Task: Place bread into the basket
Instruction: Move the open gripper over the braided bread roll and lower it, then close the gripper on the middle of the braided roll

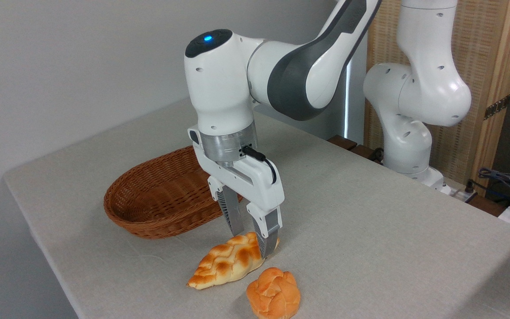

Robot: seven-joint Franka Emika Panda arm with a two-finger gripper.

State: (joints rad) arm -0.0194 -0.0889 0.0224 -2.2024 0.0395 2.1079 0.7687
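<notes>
Hand (251, 239) is down at the braided loaf (229, 262), fingers spread and straddling its upper-right end: one finger behind the loaf, the other in front, near the pointed tip. No squeeze visible yet, so it reads as a grasp about to close, not a hold. Loaf lies flat on the table (370, 230), running diagonally, just in front of the wicker basket (162, 199) and clear of its rim; basket looks empty. Round knotted bun (274, 293) sits just beside the loaf's lower side, apart from the hand. To do the step well, judging from the pose: the grip is far off-centre, so the long end will likely droop or swing on lift. Better to shift toward mid-loaf before closing, or close firmly across the width and lift slowly. The bread looks soft, so avoid crushing. Lift enough to clear the basket's near wall, travel back-left, align the loaf with the oval's long axis, release low. Keep the tail from dragging the bun along. Writing: no brand, label or text is legible anywhere; only a blue light on the arm's wrist joint.
</notes>
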